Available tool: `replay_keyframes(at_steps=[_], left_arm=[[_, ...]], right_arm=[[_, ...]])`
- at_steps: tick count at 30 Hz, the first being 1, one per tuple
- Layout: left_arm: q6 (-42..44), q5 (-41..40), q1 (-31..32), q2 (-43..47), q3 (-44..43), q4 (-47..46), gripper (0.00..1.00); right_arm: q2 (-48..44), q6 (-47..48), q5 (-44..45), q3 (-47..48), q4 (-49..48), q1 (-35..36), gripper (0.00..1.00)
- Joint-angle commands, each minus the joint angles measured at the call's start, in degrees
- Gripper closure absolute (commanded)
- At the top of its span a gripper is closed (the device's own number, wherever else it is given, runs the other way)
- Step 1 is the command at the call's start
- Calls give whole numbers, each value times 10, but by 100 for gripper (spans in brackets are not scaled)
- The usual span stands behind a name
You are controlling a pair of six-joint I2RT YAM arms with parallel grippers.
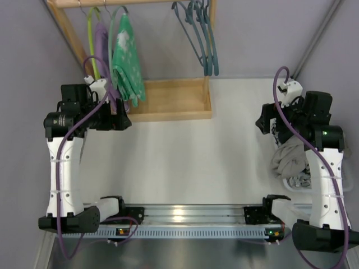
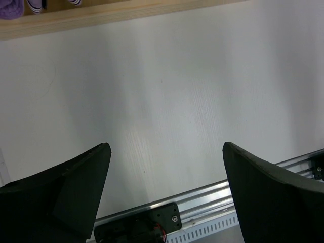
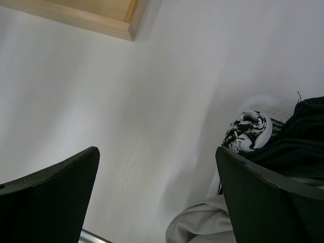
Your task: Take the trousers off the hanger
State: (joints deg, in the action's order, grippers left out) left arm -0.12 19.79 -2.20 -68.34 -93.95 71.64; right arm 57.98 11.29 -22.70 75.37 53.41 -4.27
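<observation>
**Left wrist view: jaws wide, nothing held, trousers untouched**

Your left gripper (image 2: 164, 152) stands spread apart over bare table (image 2: 177, 86), just in front of the wooden rack (image 1: 168, 106), and holds nothing. Your right gripper (image 3: 157, 152) is also spread and empty, well off to the rack's right, above the laundry heap (image 1: 289, 159).

Both trousers hang at the rack's left end, on hangers (image 1: 91, 45) from its top rail (image 1: 112, 3). The mint-green pair (image 1: 126, 61) is blotched white and falls in loose folds. The lilac pair (image 1: 101, 45), just left of it, is mostly hidden.

They seem to touch, so a pinch on one may catch the other. A sideways pull could slide a hanger along the rail or drag the rack. On such soft cloth, a shallow grip may slip off.
</observation>
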Motion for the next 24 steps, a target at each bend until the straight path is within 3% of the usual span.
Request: replay_keyframes(at_steps=[1,6,10,15,20,24], left_arm=[[-6,-16,2,34,-42,-33,1],[36,2,0,79,-105,-91,1],[4,11,0,51,-172,-93,2],[-79,5,0,-20,-275,-131,3],[-108,-4,0,-105,-372,-155,11],[-121,-29,1,-151,-388,-210,15]], right_arm=[[-8,-7,3,2,-28,7,0],[-7,0,12,0,-29,8,1],[-5,-2,11,4,-27,7,1],[5,-3,16,12,-23,7,1],[16,-3,19,24,-17,7,1],[21,-3,24,22,-18,7,1]])
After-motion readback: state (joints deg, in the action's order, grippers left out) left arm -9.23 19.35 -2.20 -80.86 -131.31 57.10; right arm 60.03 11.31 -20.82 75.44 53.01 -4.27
